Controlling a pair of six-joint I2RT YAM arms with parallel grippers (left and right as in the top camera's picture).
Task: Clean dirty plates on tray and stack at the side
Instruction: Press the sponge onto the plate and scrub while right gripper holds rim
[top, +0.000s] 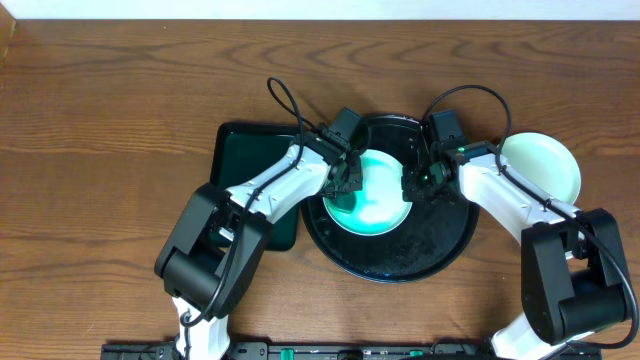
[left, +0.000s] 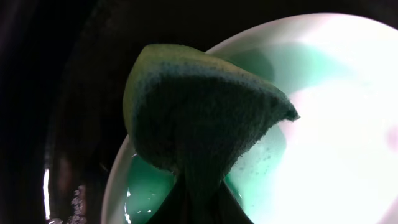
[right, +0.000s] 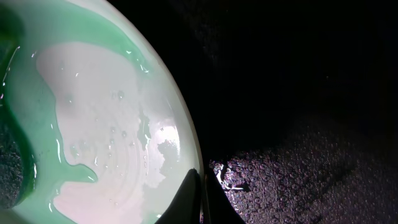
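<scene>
A pale mint plate (top: 378, 200) smeared with green liquid lies in the round black tray (top: 420, 250). My left gripper (top: 345, 190) is shut on a green sponge (left: 199, 118), which rests over the plate's (left: 336, 124) left side; its fingers are mostly hidden behind the sponge. At the plate's right edge my right gripper (top: 415, 185) is shut on the rim, one finger inside the plate (right: 99, 124) and one outside, over the wet tray (right: 298, 155). The sponge (right: 9, 168) shows at that view's left edge. A second pale plate (top: 545, 165) sits on the table right of the tray.
A dark green rectangular tray (top: 250, 160) lies left of the black tray, partly under my left arm. Wooden tabletop (top: 100, 150) stretches to the left and the back. Both arms reach in from the front edge.
</scene>
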